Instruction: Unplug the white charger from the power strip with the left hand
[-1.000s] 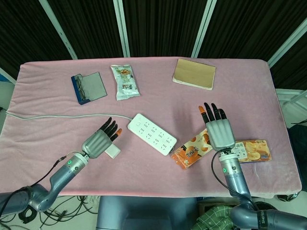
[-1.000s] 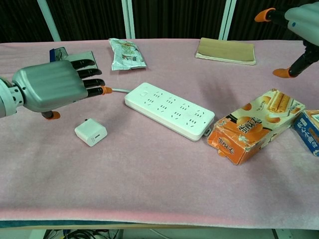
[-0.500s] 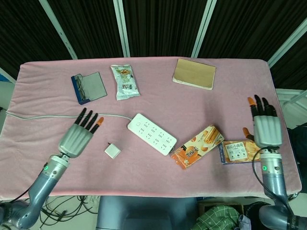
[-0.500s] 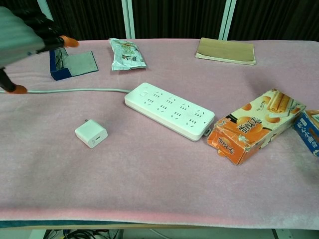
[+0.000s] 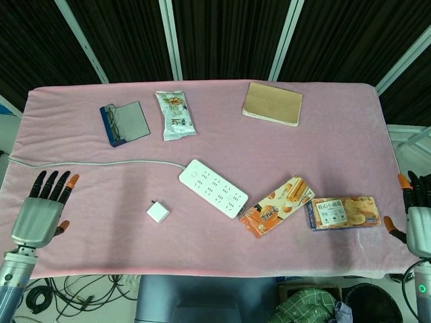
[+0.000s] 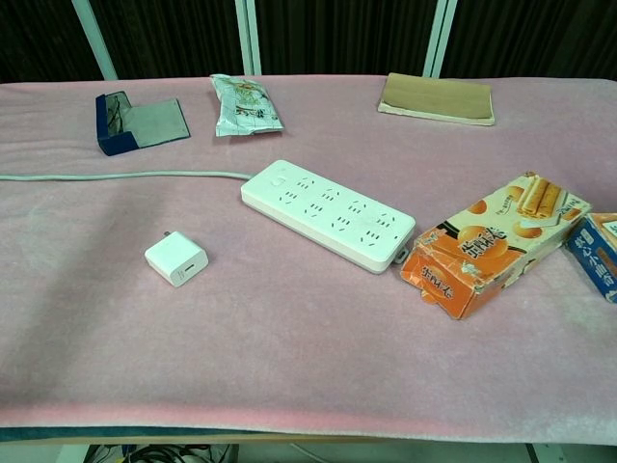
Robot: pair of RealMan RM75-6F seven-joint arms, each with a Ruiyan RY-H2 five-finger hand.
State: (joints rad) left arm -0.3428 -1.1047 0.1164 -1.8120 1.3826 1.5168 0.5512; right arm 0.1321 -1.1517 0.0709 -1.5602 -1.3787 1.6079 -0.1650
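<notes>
The white charger [image 5: 158, 212] [image 6: 176, 258] lies loose on the pink cloth, apart from the white power strip [image 5: 213, 188] [image 6: 327, 213], whose sockets hold nothing. My left hand [image 5: 40, 211] hovers at the table's front left corner, fingers spread and holding nothing, well left of the charger. At the far right edge my right hand [image 5: 417, 214] is also spread and holds nothing. Neither hand shows in the chest view.
The strip's cable [image 5: 87, 163] runs left across the cloth. An orange biscuit box [image 5: 278, 205] and a blue-ended snack box [image 5: 341, 212] lie right of the strip. A snack packet [image 5: 175, 115], a glasses case [image 5: 124, 123] and a tan notebook [image 5: 273, 103] lie at the back.
Both hands have drawn back toward the table's front corners, the left going left away from the charger, the right going right. They have left the chest view. The charger has not moved.
</notes>
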